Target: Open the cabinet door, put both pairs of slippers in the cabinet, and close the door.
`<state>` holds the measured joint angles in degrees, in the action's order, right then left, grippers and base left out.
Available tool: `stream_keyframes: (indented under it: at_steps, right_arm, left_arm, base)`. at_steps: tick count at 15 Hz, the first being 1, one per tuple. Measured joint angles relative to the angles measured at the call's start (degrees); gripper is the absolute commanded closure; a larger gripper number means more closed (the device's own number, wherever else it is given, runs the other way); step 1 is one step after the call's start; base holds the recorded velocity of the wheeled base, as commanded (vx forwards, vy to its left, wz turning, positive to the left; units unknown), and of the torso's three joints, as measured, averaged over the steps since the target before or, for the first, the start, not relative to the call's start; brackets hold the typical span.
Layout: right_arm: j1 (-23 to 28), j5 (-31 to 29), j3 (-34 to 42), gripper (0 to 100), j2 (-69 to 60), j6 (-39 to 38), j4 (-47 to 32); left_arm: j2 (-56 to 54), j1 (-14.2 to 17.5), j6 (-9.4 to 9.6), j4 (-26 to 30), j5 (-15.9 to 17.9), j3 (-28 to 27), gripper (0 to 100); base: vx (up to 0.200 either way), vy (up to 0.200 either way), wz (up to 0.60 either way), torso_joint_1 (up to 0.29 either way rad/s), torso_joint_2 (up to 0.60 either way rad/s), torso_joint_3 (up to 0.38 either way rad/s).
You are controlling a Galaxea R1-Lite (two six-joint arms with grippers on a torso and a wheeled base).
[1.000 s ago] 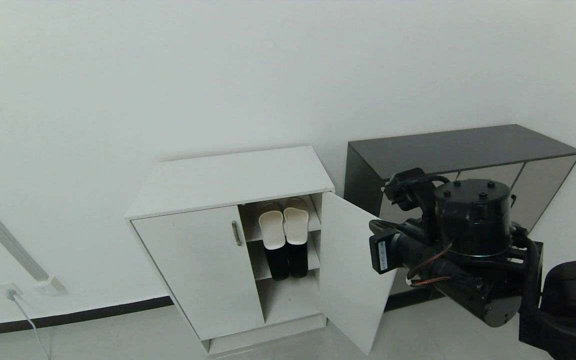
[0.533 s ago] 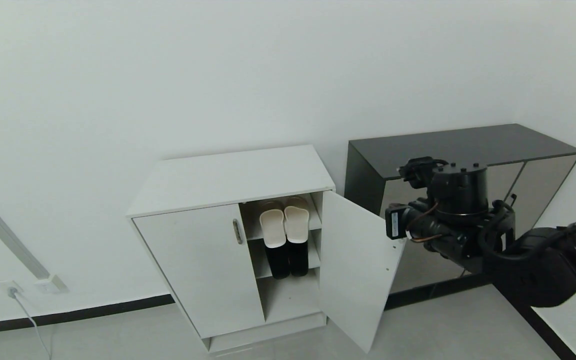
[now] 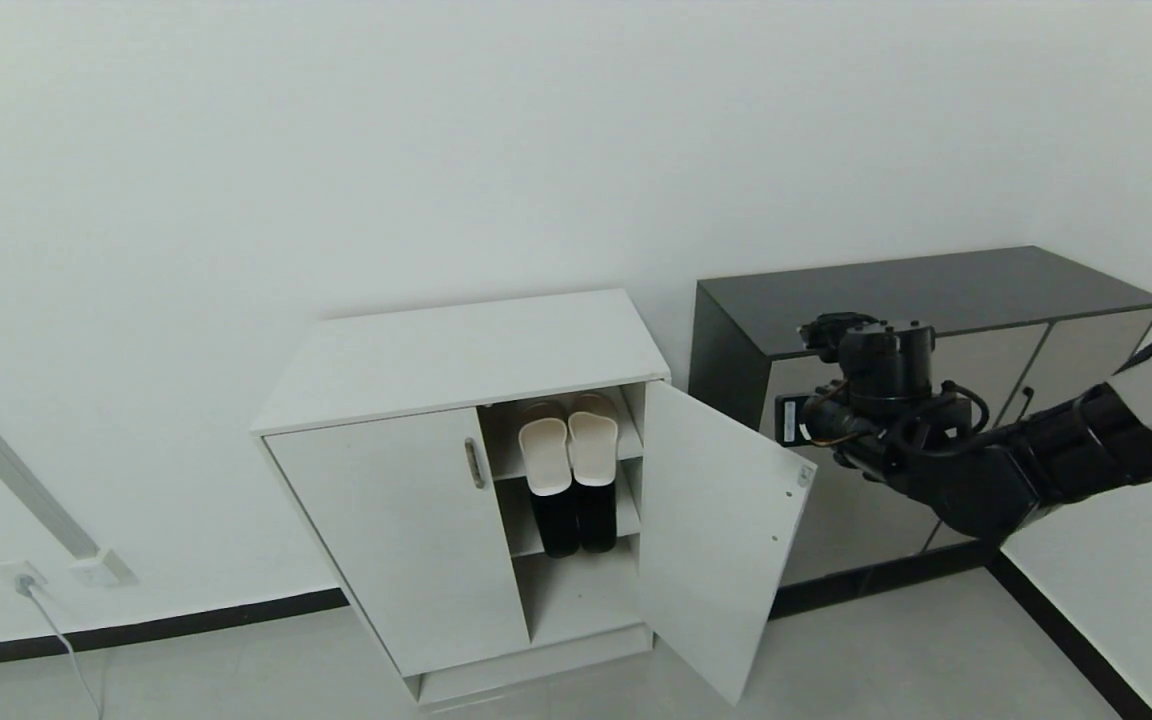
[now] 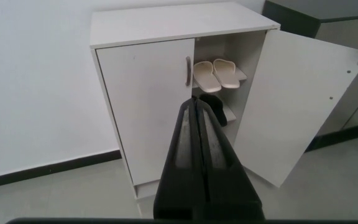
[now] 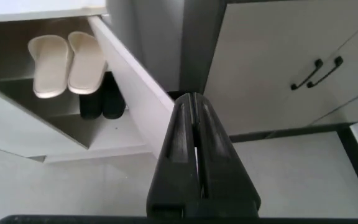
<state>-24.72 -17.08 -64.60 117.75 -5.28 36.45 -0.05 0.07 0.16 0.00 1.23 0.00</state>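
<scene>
The white cabinet [image 3: 456, 360] has its left door shut and its right door [image 3: 716, 540] swung open. A white pair of slippers [image 3: 568, 452] lies on the top shelf, and a black pair [image 3: 576, 520] sits on the shelf below. My right arm's wrist [image 3: 871, 400] hovers just right of the door's top outer corner. In the right wrist view the right gripper [image 5: 194, 98] is shut and empty, close to the door [image 5: 135, 93] edge, with the white slippers [image 5: 67, 62] beyond. My left gripper [image 4: 196, 102] is shut and empty, facing the cabinet and partly hiding the black slippers [image 4: 215, 107].
A dark grey sideboard [image 3: 916, 290] stands right of the cabinet, close behind the open door; its doors carry black handles [image 5: 319, 71]. A wall socket with a cable [image 3: 21, 580] sits low on the left. Bare floor lies before the cabinet.
My right arm has stretched away from the head camera toward the open door's top outer corner. The door and both pairs of slippers stand as before.
</scene>
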Motion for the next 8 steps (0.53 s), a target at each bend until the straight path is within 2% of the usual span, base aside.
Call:
stream_keyframes:
  at_steps: [8]
  right_arm:
    - [3.6,3.0,-4.4,100,6.0,0.0,0.0]
  left_arm:
    - [0.0,0.0,-0.05,0.0,-0.1,0.0,100]
  base:
    - [0.0,0.0,0.0,0.0,0.0,0.0]
